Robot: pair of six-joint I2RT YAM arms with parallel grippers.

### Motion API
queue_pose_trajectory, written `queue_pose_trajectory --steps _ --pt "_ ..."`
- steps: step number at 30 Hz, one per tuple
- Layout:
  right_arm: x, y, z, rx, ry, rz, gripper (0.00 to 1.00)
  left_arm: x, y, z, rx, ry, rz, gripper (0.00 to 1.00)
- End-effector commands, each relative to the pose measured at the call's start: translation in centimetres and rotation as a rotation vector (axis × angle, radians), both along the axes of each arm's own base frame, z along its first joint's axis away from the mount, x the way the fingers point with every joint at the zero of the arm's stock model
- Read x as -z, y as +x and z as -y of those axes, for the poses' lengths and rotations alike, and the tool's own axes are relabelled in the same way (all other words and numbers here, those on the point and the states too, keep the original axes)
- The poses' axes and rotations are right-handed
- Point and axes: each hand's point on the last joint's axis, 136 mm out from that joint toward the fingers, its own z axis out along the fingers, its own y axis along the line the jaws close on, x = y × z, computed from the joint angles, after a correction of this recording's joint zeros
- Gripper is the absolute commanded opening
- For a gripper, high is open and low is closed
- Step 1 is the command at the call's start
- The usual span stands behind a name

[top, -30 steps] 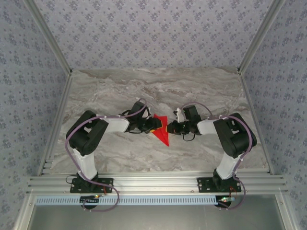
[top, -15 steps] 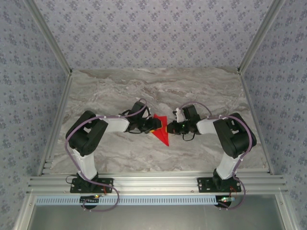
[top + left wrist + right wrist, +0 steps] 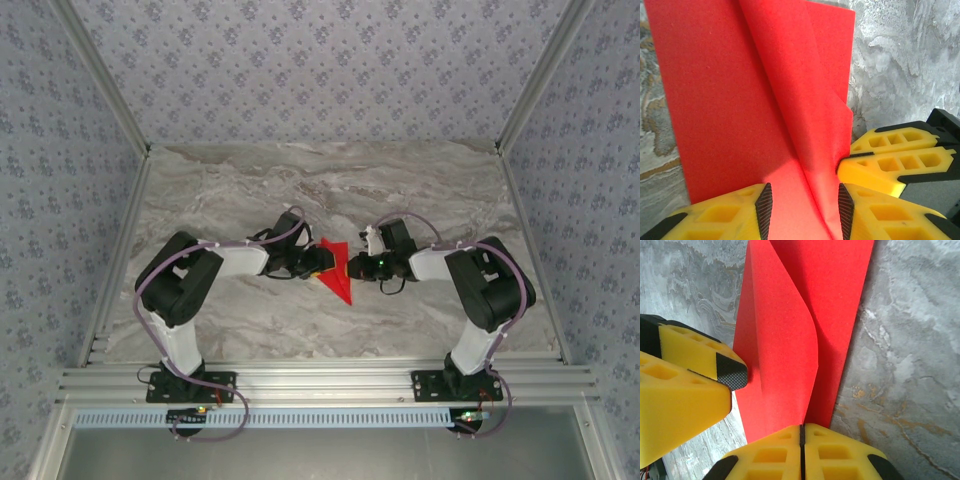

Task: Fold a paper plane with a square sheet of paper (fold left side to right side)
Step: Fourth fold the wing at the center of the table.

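Marble table (image 3: 250,190) holds the paper plane (image 3: 338,272), its raised flap (image 3: 790,100) between the left gripper (image 3: 805,205)'s spread jaws; the right gripper (image 3: 801,437)'s jaws are pressed together.

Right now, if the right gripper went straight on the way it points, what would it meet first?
The red paper: the right gripper, shut, has its tips at the sheet's near edge and would push into the raised flap first. The left gripper sits beside that line; depth is unclear.
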Motion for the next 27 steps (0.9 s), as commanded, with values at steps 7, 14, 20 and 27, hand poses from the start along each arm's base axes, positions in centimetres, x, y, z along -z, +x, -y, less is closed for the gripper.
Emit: queue_pose_trajectory --steps 7,14,20,27 --pt "0.0 -1.9 -0.1 -0.010 -0.021 -0.057 0.09 1.0 0.0 0.2 0.001 0.009 -0.007 0.41" --pt "-0.4 -1.7 -0.5 -0.011 -0.012 -0.047 0.10 1.3 0.0 0.2 0.001 0.011 -0.010 0.41" --pt "0.2 -1.9 -0.2 -0.007 -0.037 -0.062 0.10 1.1 0.0 0.2 0.001 0.010 -0.008 0.41" --pt "2.8 -3.0 1.3 0.020 -0.132 -0.128 0.09 -1.2 0.4 0.3 0.008 -0.011 0.040 0.38"
